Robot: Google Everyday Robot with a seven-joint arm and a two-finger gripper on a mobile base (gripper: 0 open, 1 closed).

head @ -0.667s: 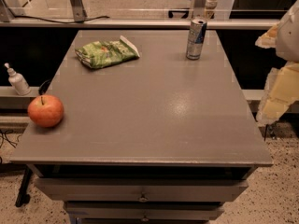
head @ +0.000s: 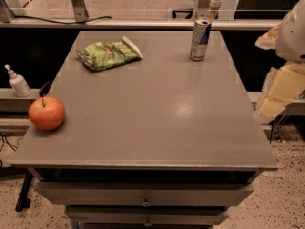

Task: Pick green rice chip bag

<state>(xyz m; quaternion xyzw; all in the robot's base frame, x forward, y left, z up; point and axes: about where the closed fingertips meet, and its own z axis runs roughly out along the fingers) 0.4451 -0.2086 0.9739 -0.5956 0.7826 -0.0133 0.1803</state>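
Grey desk (head: 157, 128): red apple (head: 46, 112) sits at the near left edge. Off the right edge hang cream and white parts, apparently the gripper (head: 281, 87); it is open. The green rice chip bag (head: 108, 54) lies flat far left, well apart from the gripper. A drink can (head: 200, 39) stands upright far right.

We see a grey desk (head: 152, 128) with drawers (head: 143, 194) on a speckled floor (head: 286, 209), a glass pane (head: 143, 4) behind it, and soft light glinting on top. The gripper (head: 281, 92) hangs beside the desk's right edge.
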